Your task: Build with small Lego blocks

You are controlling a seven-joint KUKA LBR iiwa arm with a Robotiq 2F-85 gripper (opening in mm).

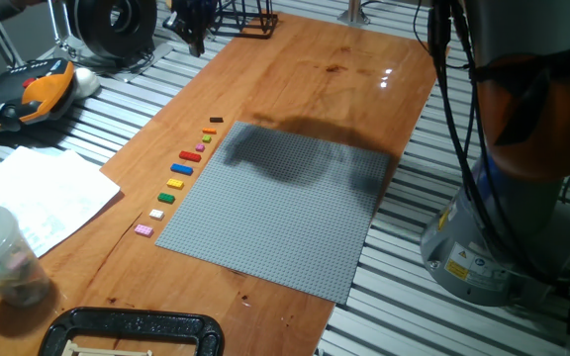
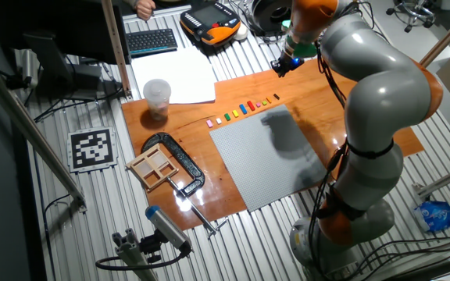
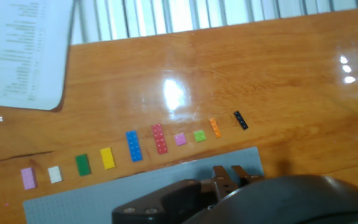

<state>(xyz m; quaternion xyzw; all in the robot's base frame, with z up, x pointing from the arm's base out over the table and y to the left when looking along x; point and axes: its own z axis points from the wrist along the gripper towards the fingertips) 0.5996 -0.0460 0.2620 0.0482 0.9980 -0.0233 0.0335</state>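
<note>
Wooden table [image 1: 295,59] | ten small Lego blocks [image 3: 133,145] in row | tool [image 3: 227,175] nearly closed, empty

You are looking at a robotics lab bench, not a home or shop. The wooden board [image 2: 233,117] lies on a slatted aluminium table [image 2: 92,203] and has a black clamp [image 2: 180,162] lying on it. A printed marker tag [image 2: 93,148] lies on the slats. A teach pendant [image 2: 213,22] with an orange grip and a keyboard [image 2: 150,40] sit at the far edge, beside printed papers [image 2: 180,76]. Cables [image 1: 453,89] hang along the arm's grey and orange base [image 1: 508,213].
</note>
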